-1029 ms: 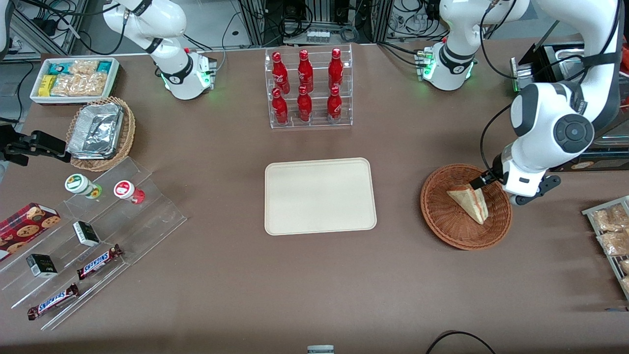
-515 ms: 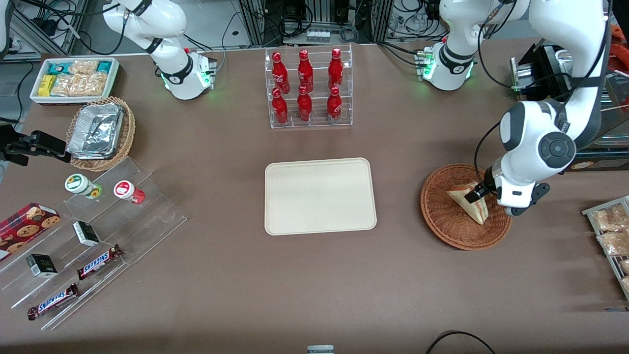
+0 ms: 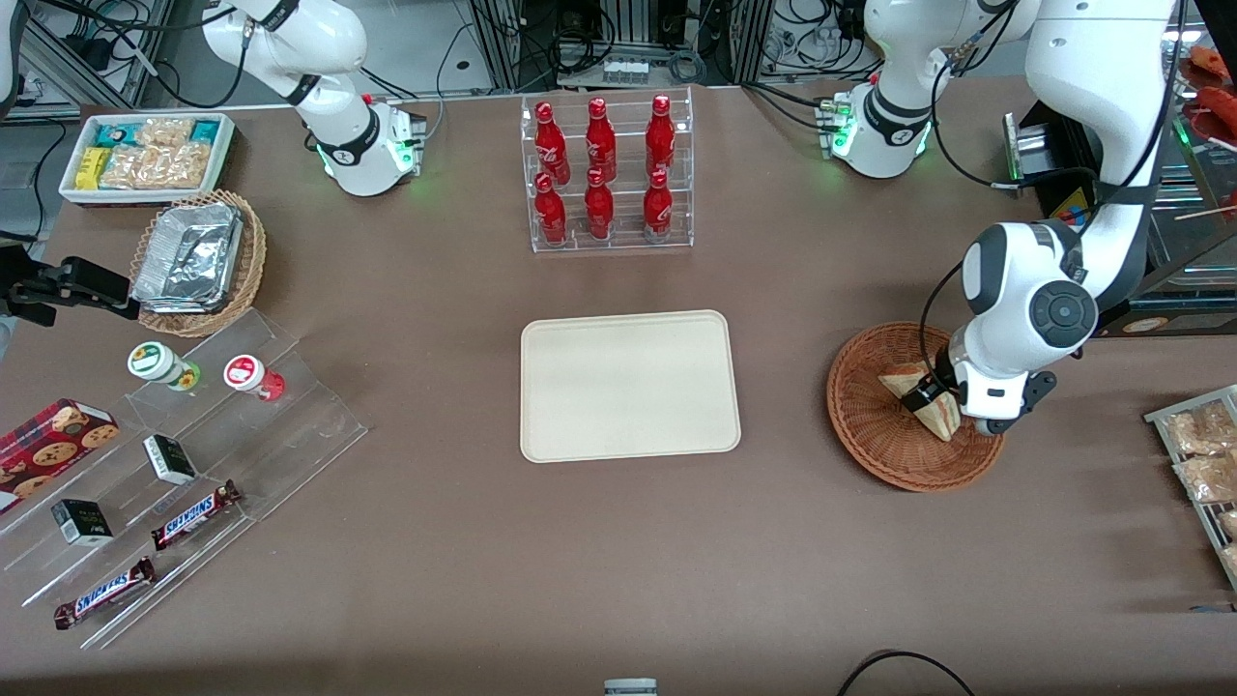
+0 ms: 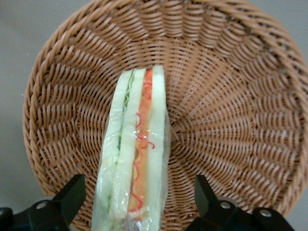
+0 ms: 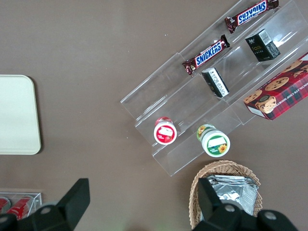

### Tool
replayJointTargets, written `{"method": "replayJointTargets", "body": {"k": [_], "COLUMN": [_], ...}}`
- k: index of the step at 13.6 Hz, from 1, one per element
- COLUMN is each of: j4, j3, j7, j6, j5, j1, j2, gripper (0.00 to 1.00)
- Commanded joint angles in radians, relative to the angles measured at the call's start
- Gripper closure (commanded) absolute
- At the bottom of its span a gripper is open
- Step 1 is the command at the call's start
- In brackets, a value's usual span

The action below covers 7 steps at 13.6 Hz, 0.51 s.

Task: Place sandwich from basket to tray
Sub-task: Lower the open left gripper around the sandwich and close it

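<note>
Grasp step in hand: the pincer (image 3: 930, 394), spread wide and gripping nothing, straddles the sandwich (image 4: 136, 154) lying in the basket (image 3: 870, 437); next it should clench, lift clear, and carry to the tray (image 3: 628, 385) beside the basket.

**Worktop and surrounds: fixed setting**

Worktop (image 3: 464, 541): one broad brown matte surface, evenly lit, soft shadows only. Landmark: clear acrylic bottle rack (image 3: 611, 174), standing on the worktop farther from the front camera than its middle. Above the rack in the front view: metal frame rails (image 3: 503, 39), a power strip (image 3: 628, 70) and bundles of black cables (image 3: 580, 43) over pale grey floor (image 3: 425, 48). Toward the working arm's end from the rack: dark equipment housing (image 3: 1073, 130) at the worktop's edge.
</note>
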Motion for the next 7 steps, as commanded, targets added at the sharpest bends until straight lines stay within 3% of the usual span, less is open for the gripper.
{"method": "replayJointTargets", "body": {"k": [1,3,4,5,7], "j4": [-0.021,-0.025,-0.027,-0.024,-0.008], "j3": [-0.003,-0.003,-0.001,-0.001,-0.003], "j7": [-0.025,-0.054,-0.054,-0.052,-0.037], "j6": [0.023,0.014,0.007,-0.012,-0.049], "j5": [-0.004,-0.004,-0.002,-0.001,0.005], "j1": [0.004,0.002,0.002,0.002,-0.002], "j2": [-0.004,-0.004,-0.008,-0.013,-0.027], "gripper": [0.13,0.65,0.85,0.96,1.0]}}
